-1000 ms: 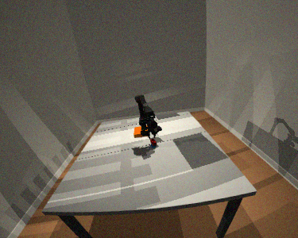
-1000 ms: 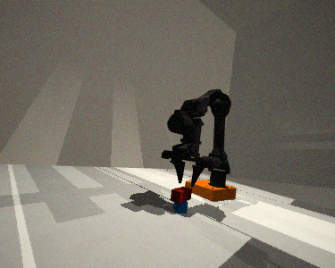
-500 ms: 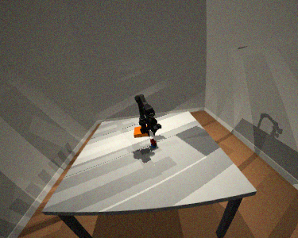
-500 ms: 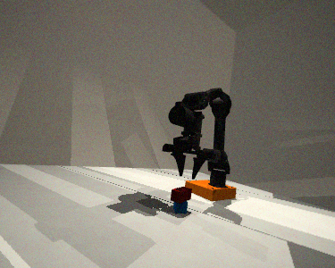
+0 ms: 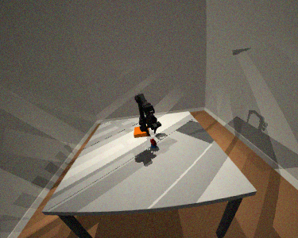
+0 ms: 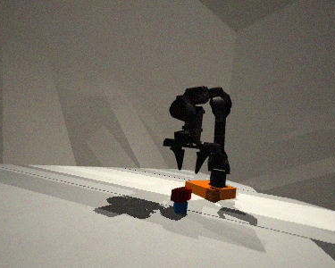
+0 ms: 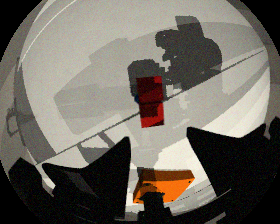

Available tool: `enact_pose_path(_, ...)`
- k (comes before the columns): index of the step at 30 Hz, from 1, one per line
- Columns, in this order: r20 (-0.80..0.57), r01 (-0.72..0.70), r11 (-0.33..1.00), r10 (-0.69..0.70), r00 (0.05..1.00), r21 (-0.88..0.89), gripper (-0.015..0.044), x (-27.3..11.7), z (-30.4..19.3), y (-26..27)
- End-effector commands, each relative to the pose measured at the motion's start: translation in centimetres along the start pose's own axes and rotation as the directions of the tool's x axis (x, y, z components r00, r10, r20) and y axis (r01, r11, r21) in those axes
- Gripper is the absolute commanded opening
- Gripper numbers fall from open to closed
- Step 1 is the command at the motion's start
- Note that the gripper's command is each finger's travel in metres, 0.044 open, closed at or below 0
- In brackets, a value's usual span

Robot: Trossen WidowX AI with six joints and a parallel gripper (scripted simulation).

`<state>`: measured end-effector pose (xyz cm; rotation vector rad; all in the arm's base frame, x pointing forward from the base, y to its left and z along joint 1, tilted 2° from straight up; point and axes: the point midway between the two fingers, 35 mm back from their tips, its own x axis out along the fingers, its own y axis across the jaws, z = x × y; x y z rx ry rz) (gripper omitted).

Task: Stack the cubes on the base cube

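Red cubes (image 5: 152,142) (image 6: 180,195) (image 7: 151,102) atop the blue base (image 5: 154,147) (image 6: 180,207) (image 7: 137,99), apparently both placed; the gripper (image 5: 156,131) (image 6: 188,171) (image 7: 158,134), fingers spread and empty, hangs clear above; withdrawal is best finished straight up, slowly, brushing neither cube, before any sideways swing toward the orange block (image 5: 139,133) (image 6: 202,189) (image 7: 167,186)

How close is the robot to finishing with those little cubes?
Nearly done, it seems. The red cubes already sit on top of the blue base cube. Nothing is in hand: the gripper is open and above the stack. What's left is probably just moving the arm away; I can't tell whether the small gap is right.
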<state>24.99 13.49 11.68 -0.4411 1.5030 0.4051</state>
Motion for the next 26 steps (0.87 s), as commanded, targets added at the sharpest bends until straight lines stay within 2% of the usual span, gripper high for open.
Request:
enact_pose_path(1, 0.006, 0.001, 1.000, -0.001, 1.000, 0.001, 0.0362, -0.5, 0.1, 0.0)
enact_pose_path(3, 0.006, 0.001, 1.000, -0.001, 1.000, 0.001, 0.0400, -0.6, 0.1, 0.0)
enact_pose_path(6, 0.002, -0.001, 1.000, 0.001, 1.000, 0.000, 0.0400, -0.3, 0.3, 0.8)
enact_pose_path(15, 0.003, -0.011, 1.000, 0.011, 1.000, 0.000, 0.0400, -0.6, 1.2, 12.2)
enact_pose_path(26, 0.003, -0.011, 1.000, 0.011, 1.000, 0.000, 0.0400, -0.6, 1.2, 12.5)
